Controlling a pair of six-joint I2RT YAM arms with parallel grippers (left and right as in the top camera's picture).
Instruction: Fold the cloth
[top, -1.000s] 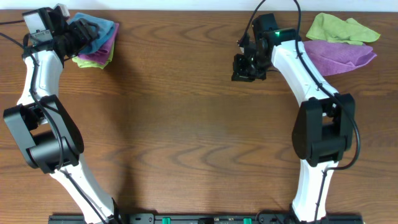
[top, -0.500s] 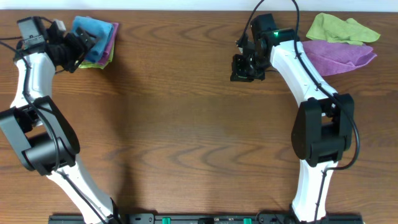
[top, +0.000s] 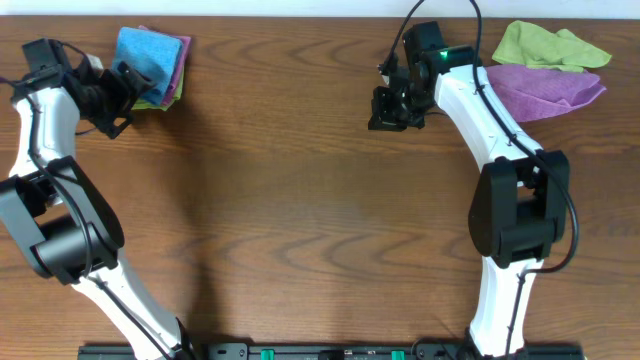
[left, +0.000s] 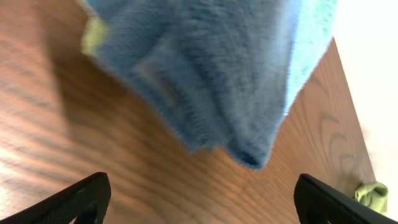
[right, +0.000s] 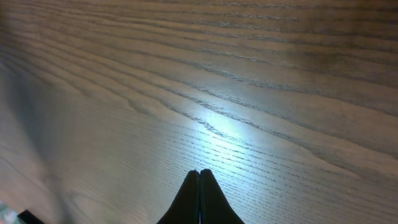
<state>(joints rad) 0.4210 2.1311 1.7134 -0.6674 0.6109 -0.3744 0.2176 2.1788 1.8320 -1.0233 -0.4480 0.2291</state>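
Observation:
The sky-blue cloth (top: 150, 52) lies folded at the table's far left, on top of a purple cloth (top: 176, 70) and a lime-green one (top: 150, 101). My left gripper (top: 121, 98) stands open just left of the pile, holding nothing. In the left wrist view the blue cloth (left: 205, 68) fills the upper frame, and my left gripper (left: 205, 202) spreads its fingers (left: 87, 198) wide over bare wood below it. My right gripper (top: 388, 108) hovers at the back centre-right, shut and empty. In the right wrist view the right gripper (right: 199, 174) has its jaws pressed together above bare table.
A loose lime-green cloth (top: 545, 45) and a purple cloth (top: 545, 88) lie at the far right corner, behind the right arm. A lime-green edge (left: 93, 34) peeks from under the blue cloth. The wooden table (top: 300, 220) stretches between the arms.
My left gripper has let go of the blue cloth, opened wide and backed off toward the front. The cloth stays on the pile. The right arm has hardly moved.

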